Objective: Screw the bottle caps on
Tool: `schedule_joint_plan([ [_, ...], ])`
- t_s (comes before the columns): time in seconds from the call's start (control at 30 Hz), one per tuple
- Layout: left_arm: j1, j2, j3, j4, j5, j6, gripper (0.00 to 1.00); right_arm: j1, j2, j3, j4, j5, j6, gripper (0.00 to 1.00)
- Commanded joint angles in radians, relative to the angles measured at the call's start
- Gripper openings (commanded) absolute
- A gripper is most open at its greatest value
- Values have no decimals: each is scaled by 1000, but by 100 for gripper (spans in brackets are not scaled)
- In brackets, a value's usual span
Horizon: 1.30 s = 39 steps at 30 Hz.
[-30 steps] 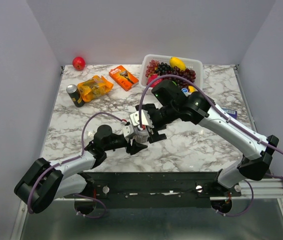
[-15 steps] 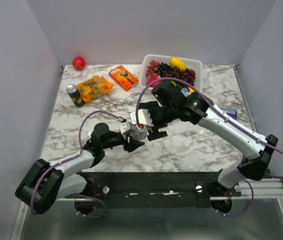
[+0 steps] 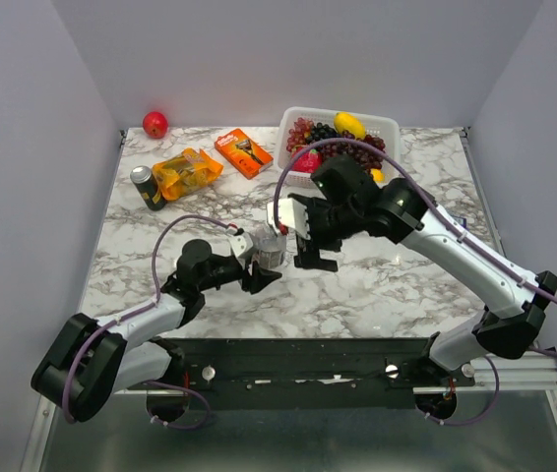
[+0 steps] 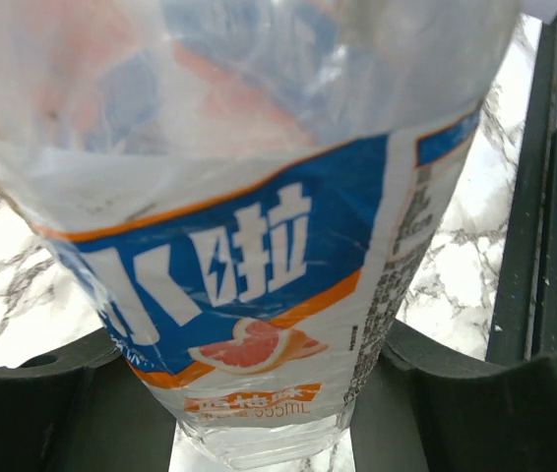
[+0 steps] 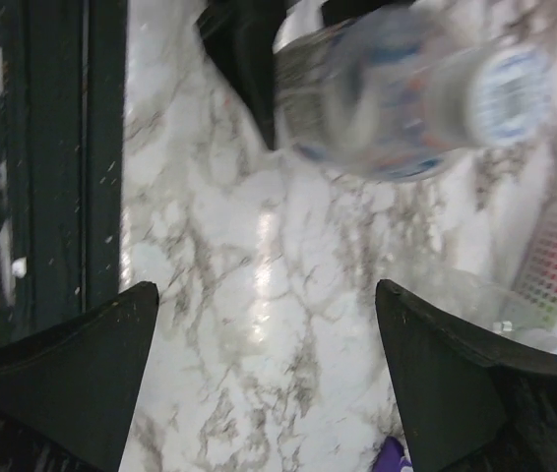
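Top view first: we've got the left gripper clamped on a small clear bottle around the middle of the marble worktop. The right gripper sits just right of the bottle. From up here we can't tell if it touches the bottle. Along the far side, going left to right, there's a red fruit, a dark can, an orange packet, an orange box and a white basket full of fruit.

Left wrist view: the bottle pretty much fills the shot. It has a blue and orange label with a grapefruit slice printed on it. The two dark fingers press against it low on both sides, so it's a solid grip. We see marble behind it.

Right wrist view: pretty blurry, sorry. This gripper's fingers are spread wide at the bottom corners with only bare marble between them, so it isn't holding anything. The bottle is at the top of the shot, clear of both fingers. There's a round blue and white cap on its right end. We can't tell how far it's screwed down. A corner of the basket peeks in at the right edge.
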Motion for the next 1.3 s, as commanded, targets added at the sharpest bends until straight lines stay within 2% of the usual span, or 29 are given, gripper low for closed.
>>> schedule_joint_plan([
  [0.0,-56,5,28,-57,65,52,0,-8,-1,120,250,18,96,99],
  [0.3,-84,-1,66,-91,77,58,0,5,36,94,173,-220,-73,100],
  [0.4,-84,-3,77,-96,85,60,0,12,41,80,123,-248,-125,100],
  [0.73,-80,5,109,-104,88,87,0,12,41,5,179,-153,-149,100],
  [0.9,-40,13,115,-67,64,21,0,12,18,-44,169,-78,-137,99],
  [1.13,35,28,126,-27,25,-43,0,14,-36,-109,109,-22,-94,99],
  [1.27,60,33,127,-28,21,-45,0,12,-77,-132,20,-8,-64,99],
])
